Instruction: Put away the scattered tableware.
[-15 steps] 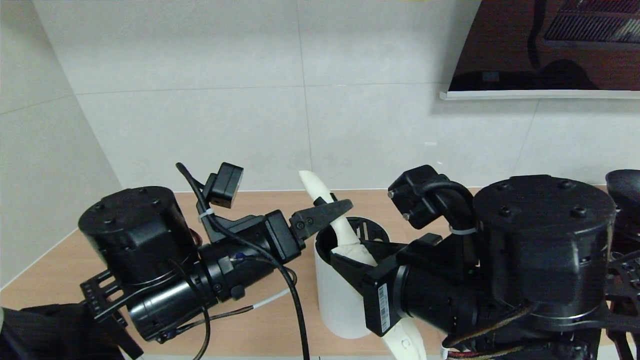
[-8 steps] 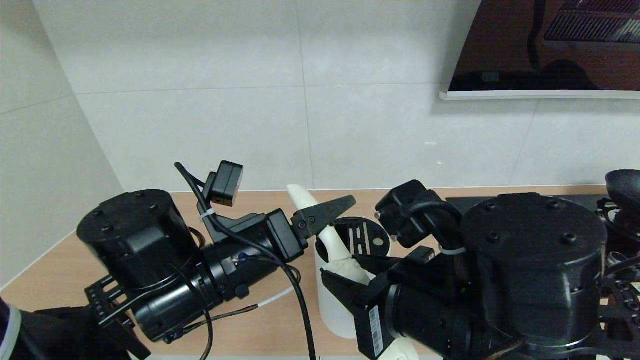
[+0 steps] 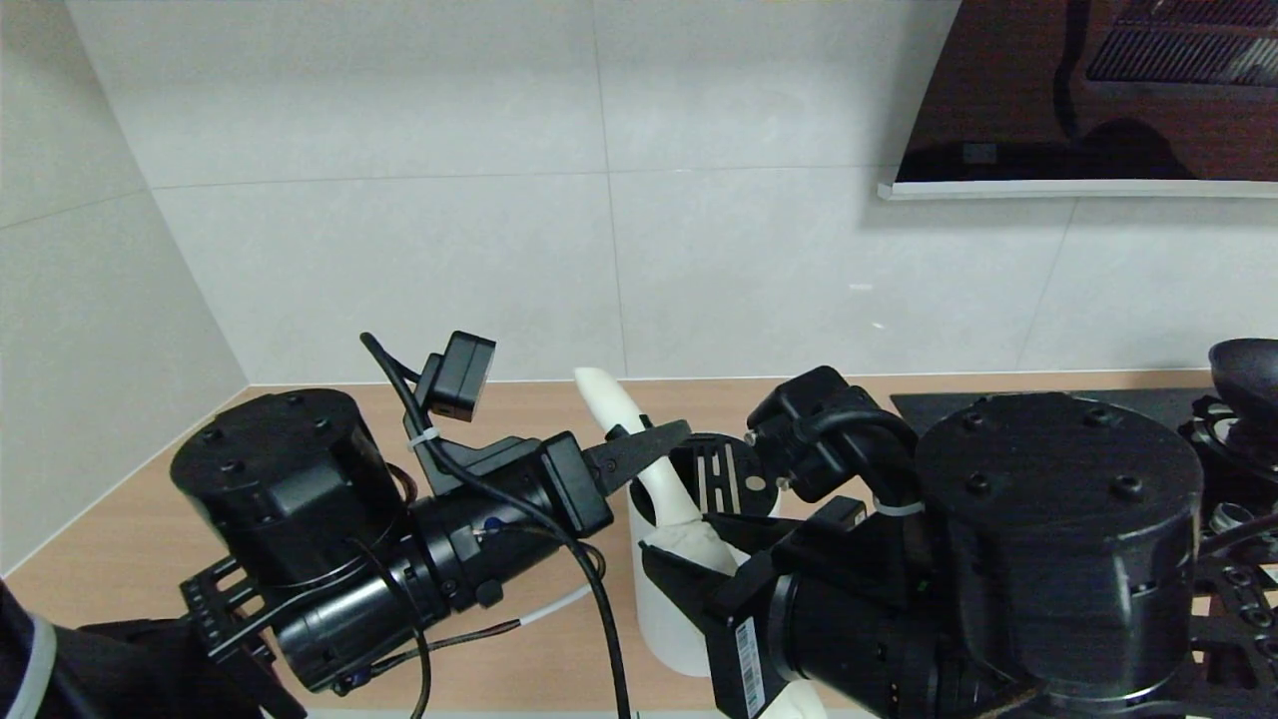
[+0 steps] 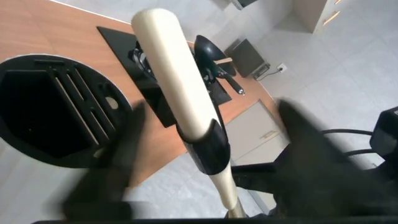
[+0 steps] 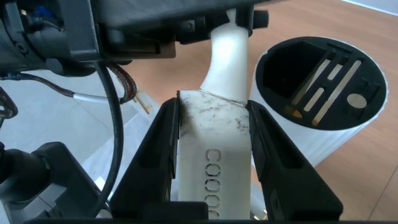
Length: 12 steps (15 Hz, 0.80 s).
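Clamping my right gripper [image 5: 214,118] on the white spatula [image 3: 611,397], I'm holding it slanted over the white holder [image 3: 664,609] on the counter [image 3: 300,409]. My left gripper [image 3: 649,449] is flanking the handle, not yet holding it.

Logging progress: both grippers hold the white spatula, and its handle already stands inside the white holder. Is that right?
Not quite. The spatula is outside the holder, beside its opening, as the right wrist view shows. Only the right gripper holds it so far.
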Motion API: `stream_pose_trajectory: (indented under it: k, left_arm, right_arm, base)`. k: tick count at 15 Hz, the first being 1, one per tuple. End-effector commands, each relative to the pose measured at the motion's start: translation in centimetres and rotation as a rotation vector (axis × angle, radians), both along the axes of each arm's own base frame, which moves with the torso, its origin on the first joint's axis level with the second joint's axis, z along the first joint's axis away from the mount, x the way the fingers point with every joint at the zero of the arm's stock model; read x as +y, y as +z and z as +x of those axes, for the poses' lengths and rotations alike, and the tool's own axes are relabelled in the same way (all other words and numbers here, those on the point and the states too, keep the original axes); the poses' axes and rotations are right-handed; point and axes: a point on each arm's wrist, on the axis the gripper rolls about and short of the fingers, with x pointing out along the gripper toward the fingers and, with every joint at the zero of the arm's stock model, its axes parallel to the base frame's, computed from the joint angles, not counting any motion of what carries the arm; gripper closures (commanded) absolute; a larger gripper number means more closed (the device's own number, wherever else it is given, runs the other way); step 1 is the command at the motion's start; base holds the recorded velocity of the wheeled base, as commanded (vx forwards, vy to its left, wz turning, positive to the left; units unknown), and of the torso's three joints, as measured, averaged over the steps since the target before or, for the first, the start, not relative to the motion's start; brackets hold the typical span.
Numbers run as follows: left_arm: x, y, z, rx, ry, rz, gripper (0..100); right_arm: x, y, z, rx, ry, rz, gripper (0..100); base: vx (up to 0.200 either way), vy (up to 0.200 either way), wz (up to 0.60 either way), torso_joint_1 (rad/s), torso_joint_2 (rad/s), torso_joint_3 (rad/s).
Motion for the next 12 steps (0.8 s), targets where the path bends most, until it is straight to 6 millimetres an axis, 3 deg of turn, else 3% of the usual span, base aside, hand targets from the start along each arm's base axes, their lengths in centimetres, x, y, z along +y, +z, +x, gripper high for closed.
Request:
stream_pose_trajectory:
  k: [1,12]
  left_arm:
    - [0.03,0.15,-0.04,-0.005,0.001,-0.005,100]
    - [0.0,0.25,0.06,-0.008,0.016,-0.01,100]
  right_arm:
    - [0.01,0.0,-0.01,0.0,0.0,0.0,100]
    - [-0.28,0.32,0.17,-0.007,-0.016,0.009,100]
  base:
    - [0.0,0.0,0.0,0.0,0.0,0.0]
    - [0.0,0.0,0.0,0.0,0.0,0.0]
